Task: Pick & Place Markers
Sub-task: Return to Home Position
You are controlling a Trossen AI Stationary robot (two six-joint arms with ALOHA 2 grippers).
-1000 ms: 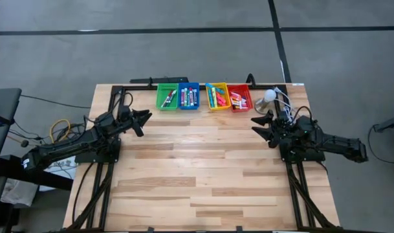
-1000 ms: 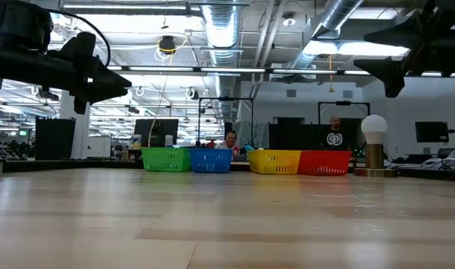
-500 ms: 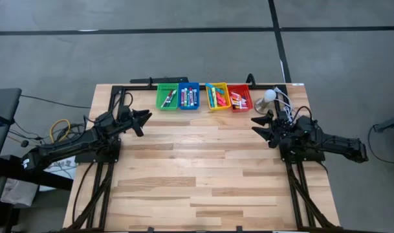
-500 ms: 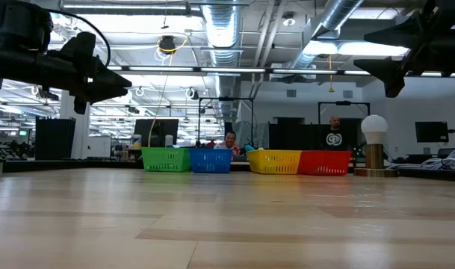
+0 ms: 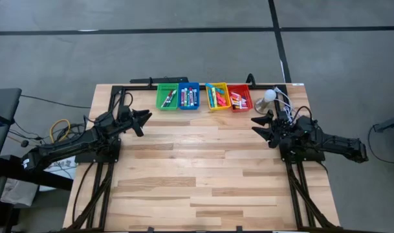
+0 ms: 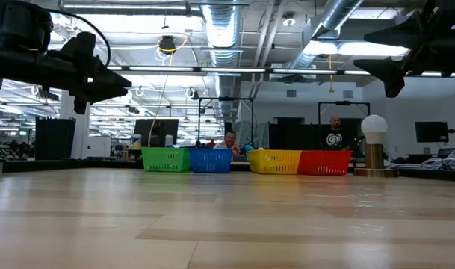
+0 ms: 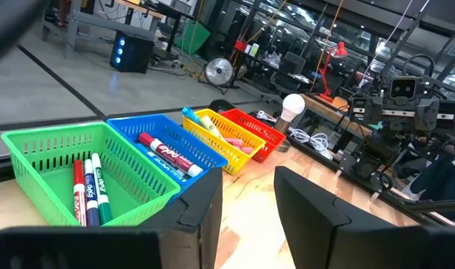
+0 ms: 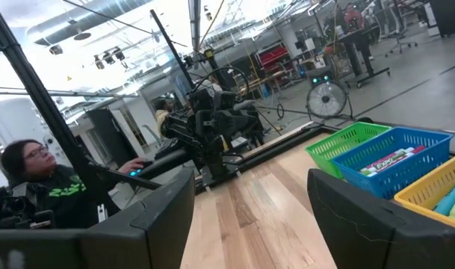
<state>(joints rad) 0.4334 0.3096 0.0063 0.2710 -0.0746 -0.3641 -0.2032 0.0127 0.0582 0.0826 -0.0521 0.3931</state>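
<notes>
The markers lie inside four small bins in a row at the table's far edge: green bin [image 5: 167, 96], blue bin [image 5: 189, 96], yellow bin [image 5: 217, 96], red bin [image 5: 239, 98]. In the left wrist view, red, green and blue markers [image 7: 89, 196] rest on the green bin's floor, and more markers [image 7: 167, 155] lie in the blue bin. My left gripper [image 5: 145, 123] hovers level near the table's left edge, open and empty. My right gripper [image 5: 255, 124] hovers level near the right edge, wide open and empty. Both point toward the table's middle, short of the bins.
A white bulb lamp [image 5: 269, 96] and a tangle of cables [image 5: 284, 107] sit at the far right corner beside the red bin. A black rail [image 5: 138, 85] runs along the far edge. A seated person [image 8: 33, 179] shows beyond the table's left side. Bare wooden tabletop [image 5: 197, 175] spreads between the arms.
</notes>
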